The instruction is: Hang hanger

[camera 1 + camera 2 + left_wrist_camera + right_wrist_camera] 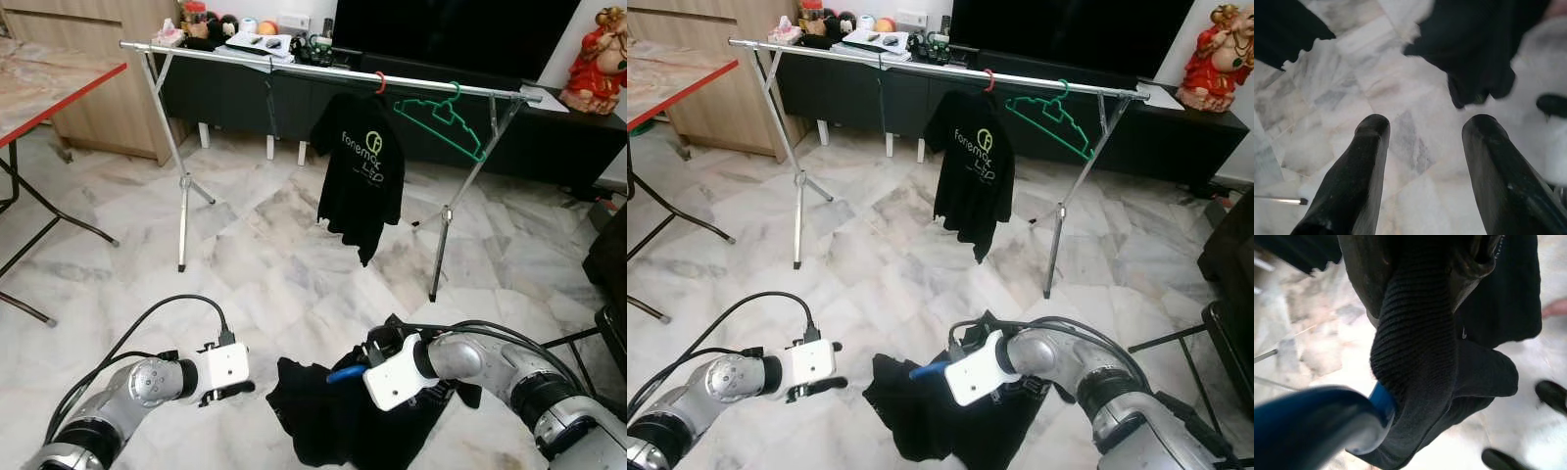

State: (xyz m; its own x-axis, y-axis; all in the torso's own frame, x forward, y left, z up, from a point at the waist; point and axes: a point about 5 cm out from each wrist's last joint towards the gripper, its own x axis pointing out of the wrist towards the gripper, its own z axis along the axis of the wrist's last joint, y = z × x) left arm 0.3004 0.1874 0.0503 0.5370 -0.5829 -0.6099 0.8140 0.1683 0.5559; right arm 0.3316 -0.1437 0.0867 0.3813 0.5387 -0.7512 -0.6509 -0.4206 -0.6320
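Low in front, the right gripper point(364, 370) clasped a blue plastic hanger point(345, 373) draped with a black knit garment point(338, 421); the left gripper point(227, 394) hung beside it, fingers apart and empty. Well beyond stood the silver metal clothes rail point(294, 65), already bearing a black printed T-shirt point(361, 171) and a bare green hanger point(443, 119). Carrying and hooking seemingly remained.

The right gripper point(377, 354) holds a blue hanger point(345, 373) with a black garment point(333, 416) draped below it. The left gripper point(235, 390) sits apart to its left. Far beyond them, a rack point(294, 67) carries a black shirt point(361, 171) and a green hanger point(446, 117).
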